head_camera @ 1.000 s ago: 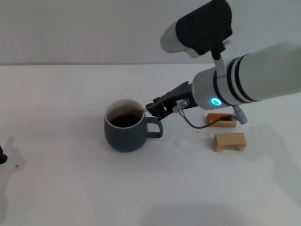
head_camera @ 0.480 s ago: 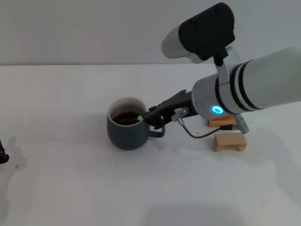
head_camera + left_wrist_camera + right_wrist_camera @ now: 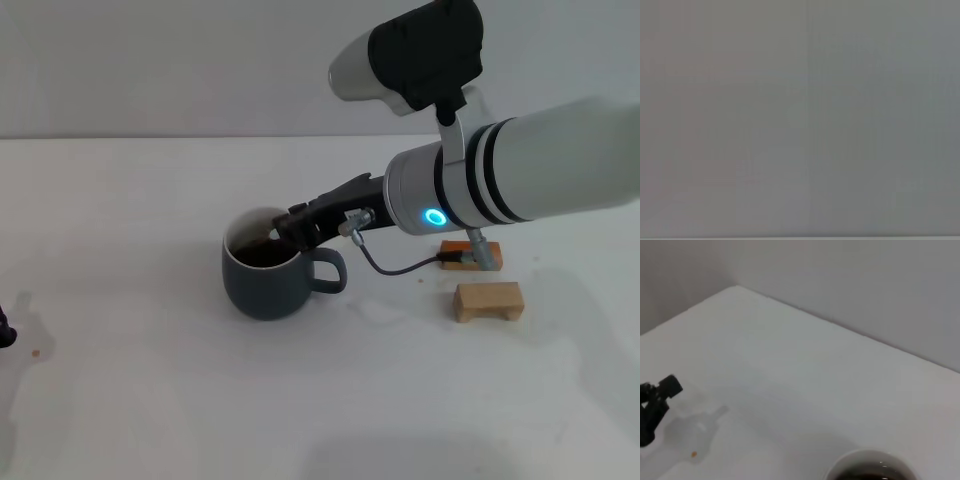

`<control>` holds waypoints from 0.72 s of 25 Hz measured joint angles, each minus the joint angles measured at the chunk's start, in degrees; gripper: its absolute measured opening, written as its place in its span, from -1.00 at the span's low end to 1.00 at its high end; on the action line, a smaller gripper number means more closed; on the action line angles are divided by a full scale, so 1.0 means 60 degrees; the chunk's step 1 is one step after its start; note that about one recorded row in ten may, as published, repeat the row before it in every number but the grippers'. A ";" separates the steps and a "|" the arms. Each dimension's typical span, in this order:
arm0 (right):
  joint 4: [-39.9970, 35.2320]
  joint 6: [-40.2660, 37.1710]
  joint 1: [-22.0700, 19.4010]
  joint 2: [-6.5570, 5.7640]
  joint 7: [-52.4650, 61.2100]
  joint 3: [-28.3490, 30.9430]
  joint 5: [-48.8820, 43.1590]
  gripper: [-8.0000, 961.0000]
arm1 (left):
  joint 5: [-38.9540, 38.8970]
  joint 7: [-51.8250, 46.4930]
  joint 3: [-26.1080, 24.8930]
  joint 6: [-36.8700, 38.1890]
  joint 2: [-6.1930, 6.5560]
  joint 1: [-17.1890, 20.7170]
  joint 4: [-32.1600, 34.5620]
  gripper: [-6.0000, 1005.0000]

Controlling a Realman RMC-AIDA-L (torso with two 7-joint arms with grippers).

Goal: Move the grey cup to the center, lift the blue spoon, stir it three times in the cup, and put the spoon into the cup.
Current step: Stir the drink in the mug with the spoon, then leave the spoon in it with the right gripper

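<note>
- A white tabletop [image 3: 150, 400] fills the scene, meeting a plain grey wall [image 3: 170, 60] behind.
- Two small wooden blocks lie on the right: the near block [image 3: 488, 300] is pale; the far block [image 3: 485, 256] behind it has an orange top.
- A tiny brown speck [image 3: 36, 351] marks the left edge.

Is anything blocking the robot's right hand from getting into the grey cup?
Nothing visible does. The right gripper hangs over the grey cup, right at its open rim above the dark liquid. The two wooden blocks sit off to the side, behind the arm. The left gripper is parked far away.
</note>
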 joint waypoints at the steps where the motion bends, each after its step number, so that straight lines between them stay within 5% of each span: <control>1: -0.0145 -0.0072 0.0042 -0.0006 -0.0159 0.0025 0.0227 -0.65 | 0.0000 0.0000 -0.0006 0.0000 0.0000 0.0000 0.0006 -0.99; 12: -0.0045 -0.0068 -0.0038 -0.0024 -0.0870 0.0227 0.0859 -0.65 | -0.0003 0.0000 -0.0028 -0.0002 0.0000 0.0002 0.0016 -0.99; 18: 0.0414 -0.0714 -0.0607 -0.0014 -0.1634 0.0451 0.0732 -0.24 | -0.0014 -0.0020 -0.0027 0.0044 0.0000 0.0033 0.0016 -0.99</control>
